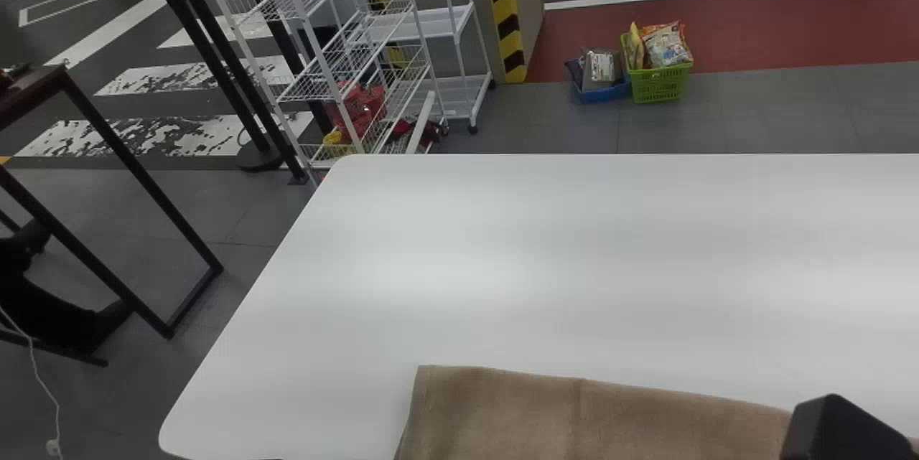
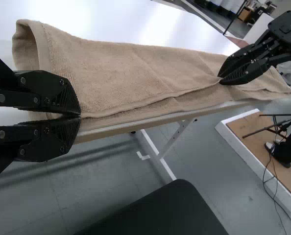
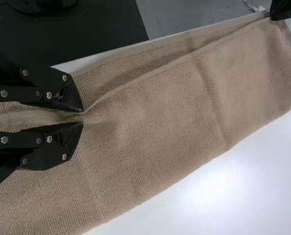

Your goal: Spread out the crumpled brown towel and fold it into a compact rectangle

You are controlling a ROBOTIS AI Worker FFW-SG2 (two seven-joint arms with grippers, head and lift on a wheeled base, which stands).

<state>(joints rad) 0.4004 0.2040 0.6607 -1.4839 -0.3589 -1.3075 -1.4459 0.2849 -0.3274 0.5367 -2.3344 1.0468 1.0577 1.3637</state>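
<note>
Black and flat-fingered, the left pincer [image 2: 80, 116] is closed on the upper hem of the brown terrycloth towel [image 1: 502, 410], doubled along the near edge of the smooth white counter [image 1: 502, 266]; the black right pincer [image 3: 83, 116] nips that hem farther along. Soft, light and limp, the cloth would likely sag between grips; holding both hem ends taut seems wise.
</note>
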